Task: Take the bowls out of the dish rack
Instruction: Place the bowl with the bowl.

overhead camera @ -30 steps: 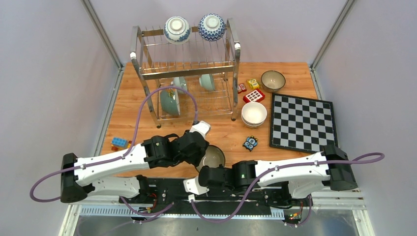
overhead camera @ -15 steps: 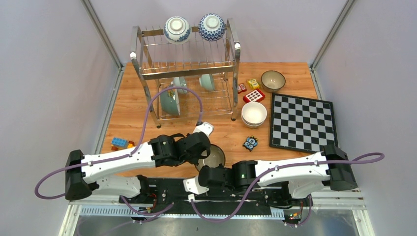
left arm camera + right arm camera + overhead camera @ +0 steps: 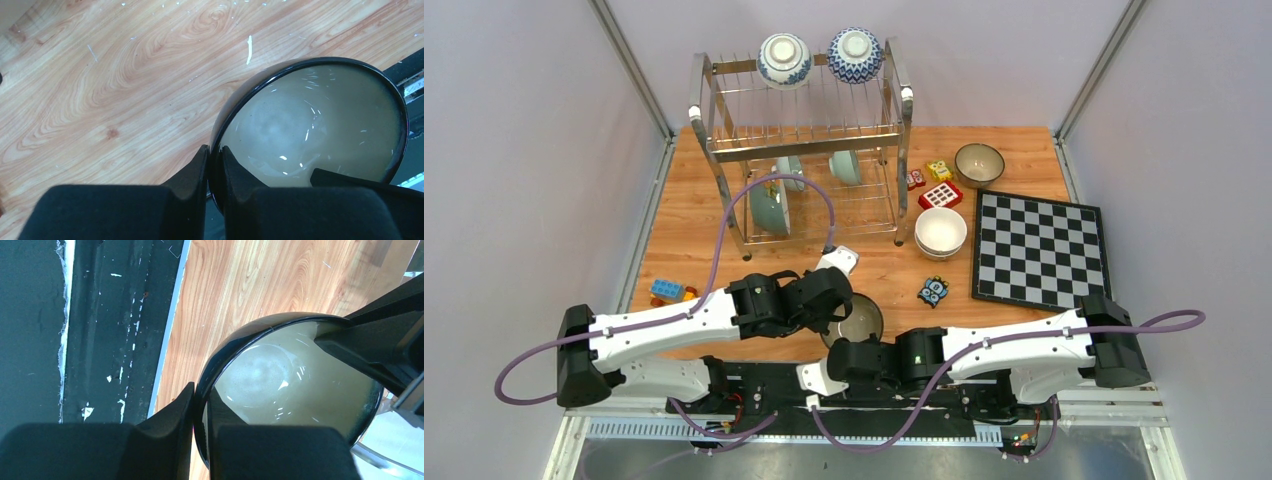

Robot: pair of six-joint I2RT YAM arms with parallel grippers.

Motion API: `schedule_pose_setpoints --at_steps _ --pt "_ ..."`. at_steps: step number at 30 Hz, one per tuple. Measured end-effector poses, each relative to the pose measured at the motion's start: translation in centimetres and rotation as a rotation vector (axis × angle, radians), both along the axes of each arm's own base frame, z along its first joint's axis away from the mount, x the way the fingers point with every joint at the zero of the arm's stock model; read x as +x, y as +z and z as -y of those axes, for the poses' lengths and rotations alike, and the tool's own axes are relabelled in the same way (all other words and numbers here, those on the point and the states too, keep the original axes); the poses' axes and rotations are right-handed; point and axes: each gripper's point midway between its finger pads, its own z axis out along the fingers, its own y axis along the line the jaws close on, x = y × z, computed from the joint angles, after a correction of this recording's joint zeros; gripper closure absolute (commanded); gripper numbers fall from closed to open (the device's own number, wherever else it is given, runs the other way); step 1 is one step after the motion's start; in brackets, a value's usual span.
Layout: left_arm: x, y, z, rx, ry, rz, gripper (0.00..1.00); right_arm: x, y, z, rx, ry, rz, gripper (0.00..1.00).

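Looking from above, the dark brown bowl (image 3: 860, 322) lay by the near edge of the table (image 3: 684, 205), well apart from the dish rack (image 3: 902, 120) and between both arms. At the left wrist, the left gripper (image 3: 214, 156) pinched its rim. At the right wrist, the right gripper (image 3: 200, 395) clamped the rim's other side.

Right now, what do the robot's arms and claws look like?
Both arms are alike: the left arm and right arm have white tubular links, chunky black joints and a looping purple cable. The left claw and right claw each have two matte black fingers.
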Motion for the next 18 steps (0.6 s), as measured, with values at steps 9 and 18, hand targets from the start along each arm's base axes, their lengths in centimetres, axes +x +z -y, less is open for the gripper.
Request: schedule_pose_setpoints --at_steps 9,18 --pt "-0.2 -0.7 -0.2 -0.015 0.021 -0.011 1.0 0.1 0.5 -0.6 0.038 -0.029 0.015 0.29" --pt "0.0 -1.0 -0.7 -0.032 0.084 -0.007 1.0 0.3 2.4 -1.5 0.165 -0.11 -0.012 0.18"
